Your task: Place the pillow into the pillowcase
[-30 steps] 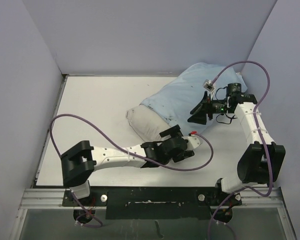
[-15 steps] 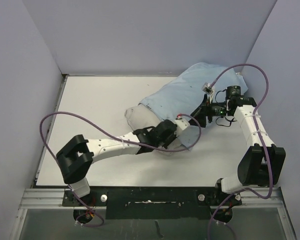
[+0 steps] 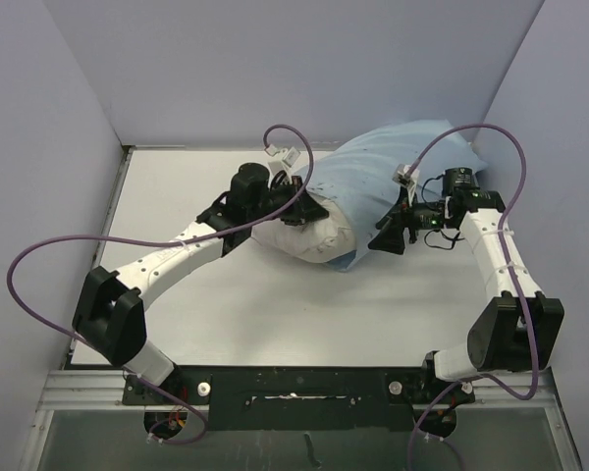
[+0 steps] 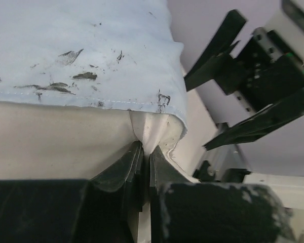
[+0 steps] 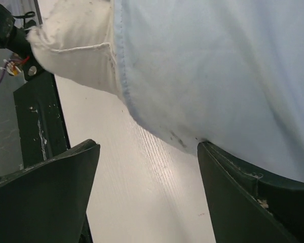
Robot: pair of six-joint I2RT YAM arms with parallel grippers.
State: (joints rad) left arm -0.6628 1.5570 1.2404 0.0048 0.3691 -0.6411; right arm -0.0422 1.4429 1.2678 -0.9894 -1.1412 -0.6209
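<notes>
Swung leftward, left pincer now pinches the pillow edge; right pincer gapes beside the pillowcase.

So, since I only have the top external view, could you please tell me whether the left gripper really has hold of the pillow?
Observer: Yes. In the left wrist view the left gripper is shut on a fold of the pillow, just below the hem of the pillowcase.
Operator: Thank you. And is the right gripper holding anything?
Observer: No. Its wrist view shows the right gripper open, with only bare table between the jaws. The pillowcase hangs above, ungripped.
</notes>
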